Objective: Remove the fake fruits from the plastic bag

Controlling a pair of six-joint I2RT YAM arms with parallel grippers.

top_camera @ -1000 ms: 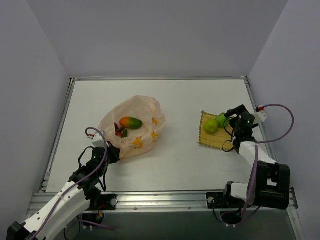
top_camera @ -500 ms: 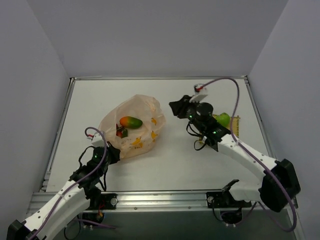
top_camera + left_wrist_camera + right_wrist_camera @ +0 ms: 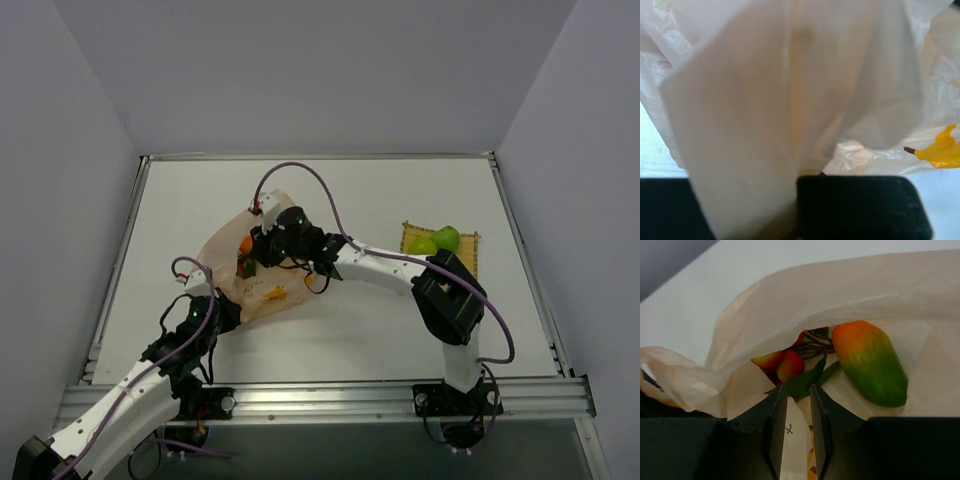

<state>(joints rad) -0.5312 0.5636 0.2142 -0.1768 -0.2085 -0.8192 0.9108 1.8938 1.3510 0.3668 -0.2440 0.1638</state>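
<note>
The plastic bag (image 3: 228,282) lies crumpled at the table's left centre, mouth towards the right. My left gripper (image 3: 222,308) is shut on its near edge; in the left wrist view a fold of the bag (image 3: 765,100) runs down between the jaws of that gripper (image 3: 795,210). My right gripper (image 3: 799,386) reaches into the mouth, its jaws a narrow gap apart over the bag film, tips at the green leaves of the red fruit cluster (image 3: 782,365). The green-and-orange oval fruit (image 3: 870,362) lies just right of them. Two round light-green fruits (image 3: 437,241) rest outside the bag.
The green fruits sit on a square yellow woven mat (image 3: 468,256) at the right. The right arm (image 3: 380,266) stretches across the table's middle from its base. Grey walls enclose the table on three sides, and a metal rail (image 3: 320,395) runs along the near edge.
My right arm has swung left from the yellow mat across the table into the bag's mouth, its jaws narrowing on the way. The left gripper has kept its hold on the bag.
</note>
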